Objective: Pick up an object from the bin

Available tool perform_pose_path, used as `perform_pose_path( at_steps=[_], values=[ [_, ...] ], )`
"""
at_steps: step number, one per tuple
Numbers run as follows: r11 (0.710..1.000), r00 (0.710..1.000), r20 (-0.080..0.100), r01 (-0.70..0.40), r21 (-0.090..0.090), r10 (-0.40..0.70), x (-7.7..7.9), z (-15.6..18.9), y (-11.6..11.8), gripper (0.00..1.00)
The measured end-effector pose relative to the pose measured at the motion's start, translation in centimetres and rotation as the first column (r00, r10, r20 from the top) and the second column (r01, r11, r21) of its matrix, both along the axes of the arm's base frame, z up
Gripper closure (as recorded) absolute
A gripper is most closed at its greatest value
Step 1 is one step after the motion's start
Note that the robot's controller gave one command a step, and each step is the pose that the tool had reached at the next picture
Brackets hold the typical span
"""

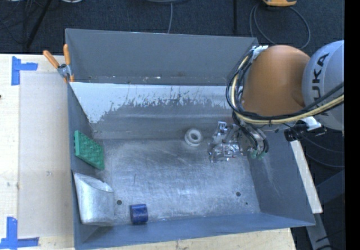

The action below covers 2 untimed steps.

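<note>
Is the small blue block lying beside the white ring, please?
No: the blue block lies at the front wall of the bin, far from the white ring, which sits mid-bin beside the claw.

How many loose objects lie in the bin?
4: green mat at left wall, pale sheet and blue block in the lower-left corner, white ring beside the gripper, which may hide more.

Grey metal bin [180, 187], white ring [193, 137], green pad [89, 150], blue block [138, 213]
</note>
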<state>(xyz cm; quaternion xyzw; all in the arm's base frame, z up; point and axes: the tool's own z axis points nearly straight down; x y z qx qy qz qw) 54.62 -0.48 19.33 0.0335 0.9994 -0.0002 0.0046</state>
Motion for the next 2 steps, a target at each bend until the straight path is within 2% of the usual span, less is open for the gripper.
perform_pose_path(
  at_steps=[1, 2],
  values=[
    [0.984, 0.984, 0.002, -0.179, 0.000, 0.179, 4.6, 14.9, 4.0, 1.00],
    [0.915, 0.915, -0.016, -0.403, 0.004, 0.403, 3.8, 1.8, 4.0, 1.00]
  ],
)
